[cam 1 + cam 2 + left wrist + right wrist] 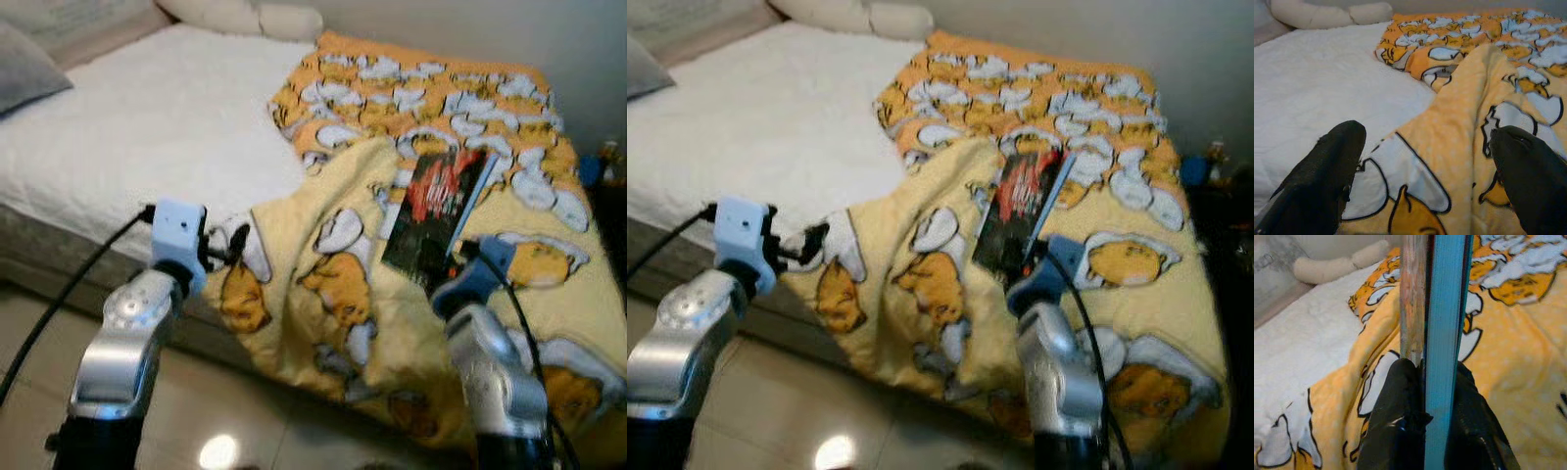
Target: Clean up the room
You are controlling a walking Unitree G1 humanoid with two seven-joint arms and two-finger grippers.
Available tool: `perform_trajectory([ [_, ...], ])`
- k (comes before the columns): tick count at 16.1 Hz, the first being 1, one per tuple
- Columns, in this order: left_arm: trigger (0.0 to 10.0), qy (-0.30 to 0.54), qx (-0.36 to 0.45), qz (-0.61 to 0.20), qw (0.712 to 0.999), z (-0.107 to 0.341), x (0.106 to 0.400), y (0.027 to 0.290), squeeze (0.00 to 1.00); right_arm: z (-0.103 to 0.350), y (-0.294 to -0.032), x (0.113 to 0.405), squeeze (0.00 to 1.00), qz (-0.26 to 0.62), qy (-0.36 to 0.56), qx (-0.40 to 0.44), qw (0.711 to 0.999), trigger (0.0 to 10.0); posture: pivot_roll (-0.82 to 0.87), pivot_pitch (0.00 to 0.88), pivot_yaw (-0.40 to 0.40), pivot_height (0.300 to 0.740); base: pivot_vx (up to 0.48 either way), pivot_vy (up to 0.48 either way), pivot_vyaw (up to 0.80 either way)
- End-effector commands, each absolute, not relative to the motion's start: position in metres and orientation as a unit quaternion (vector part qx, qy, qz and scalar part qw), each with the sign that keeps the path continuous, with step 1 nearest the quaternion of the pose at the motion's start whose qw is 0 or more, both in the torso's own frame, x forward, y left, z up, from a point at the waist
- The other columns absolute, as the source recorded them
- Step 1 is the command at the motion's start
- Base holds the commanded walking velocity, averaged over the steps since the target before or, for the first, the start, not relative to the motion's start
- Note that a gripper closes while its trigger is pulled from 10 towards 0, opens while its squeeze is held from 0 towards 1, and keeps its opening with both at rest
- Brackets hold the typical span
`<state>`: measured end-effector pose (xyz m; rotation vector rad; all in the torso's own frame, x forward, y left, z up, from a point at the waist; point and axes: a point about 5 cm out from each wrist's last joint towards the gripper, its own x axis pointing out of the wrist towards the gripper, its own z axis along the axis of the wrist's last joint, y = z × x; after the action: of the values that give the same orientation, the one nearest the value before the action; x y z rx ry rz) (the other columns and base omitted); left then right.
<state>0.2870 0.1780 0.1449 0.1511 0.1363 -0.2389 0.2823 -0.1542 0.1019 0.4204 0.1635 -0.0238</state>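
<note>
1. Bedroom setting: a bed (147, 137) under a white cover stood against a pale wall, with glossy tiled floor (225, 431) before its near edge and cream pillows (245, 15) at its head.
2. Blanket (411, 196), yellow and orange with a cartoon print: it lay rumpled over the foot half of the bed, its near portion spilling over the near edge toward the floor.
3. Book (436, 206), dark cover with red art and blue page edges: it stood above the blanket's middle, lower end pinched in the right gripper (1425, 396), whose black fingers were pressed against either side of the covers.
4. Left gripper (1425, 161): fingers spread wide and holding nothing, it hovered just beside the blanket's near corner at the bed's near edge.
5. Risk, judged: the hold sat at one end of the book only, so a swing could make the book pivot or slip out onto the blanket or the floor.
6. Risk, judged: the open left fingers could snag the loose blanket and drag more of it off the bed.
7. Other items: a grey cushion (24, 69) at the bed's far corner; small blurred objects (602, 162) beyond the foot, not identifiable.
8. Obstruction: the blanket's raised folds lay between the two grippers.
</note>
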Motion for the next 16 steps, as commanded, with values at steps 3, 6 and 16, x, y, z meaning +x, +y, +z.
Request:
perform_trajectory([
  [3, 10.0, 0.064, 0.083, -0.116, 0.988, 0.1472, 0.2891, 0.1816, 0.00, 0.1045, -0.1539, 0.2840, 0.00, -0.016, 0.071, 0.216, 0.974, 10.0, -0.02, 0.000, -0.005, 0.740, 0.000, 0.391, 0.00],
  [6, 10.0, 0.062, 0.085, -0.114, 0.988, 0.1483, 0.2905, 0.1828, 0.00, 0.1013, -0.1539, 0.2854, 0.00, -0.018, 0.072, 0.218, 0.973, 10.0, -0.02, 0.000, -0.005, 0.740, 0.000, 0.394, -0.27],
  [16, 10.0, 0.056, 0.087, -0.106, 0.989, 0.1498, 0.2918, 0.1840, 0.00, 0.1060, -0.1508, 0.2854, 0.00, -0.022, 0.068, 0.222, 0.972, 10.0, -0.02, 0.000, -0.004, 0.740, 0.000, 0.280, -0.32],
])
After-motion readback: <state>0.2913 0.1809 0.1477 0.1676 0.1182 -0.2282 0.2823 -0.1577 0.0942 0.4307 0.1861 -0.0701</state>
